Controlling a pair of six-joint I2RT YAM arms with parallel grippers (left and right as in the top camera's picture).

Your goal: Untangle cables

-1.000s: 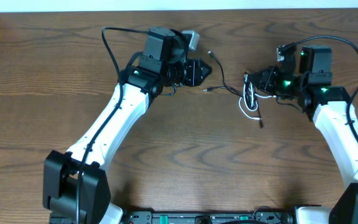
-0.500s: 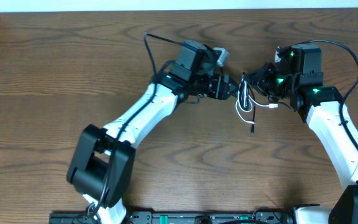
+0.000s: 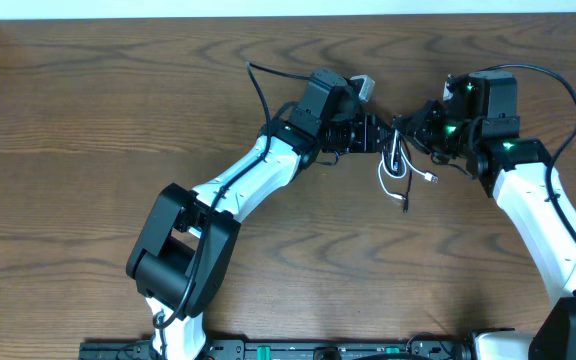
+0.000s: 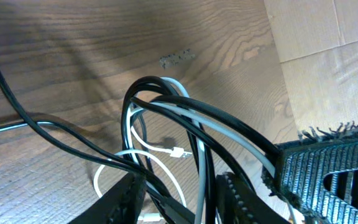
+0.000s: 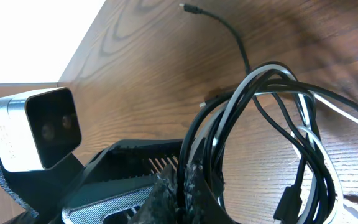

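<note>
Black and white, tangled: the black cord (image 5: pixel 232 34) and the white cord (image 3: pixel 388 178) are looped into one bundle over the far middle of the wooden table (image 3: pixel 88 150), between the two arms. The right claw (image 5: pixel 179 186) is clamped on the coils. The left claw (image 4: pixel 179 186) has its fingers apart, straddling the loops without gripping. It is probably lining up to take the bundle from the right claw. A white tail hangs above the wood.
</note>
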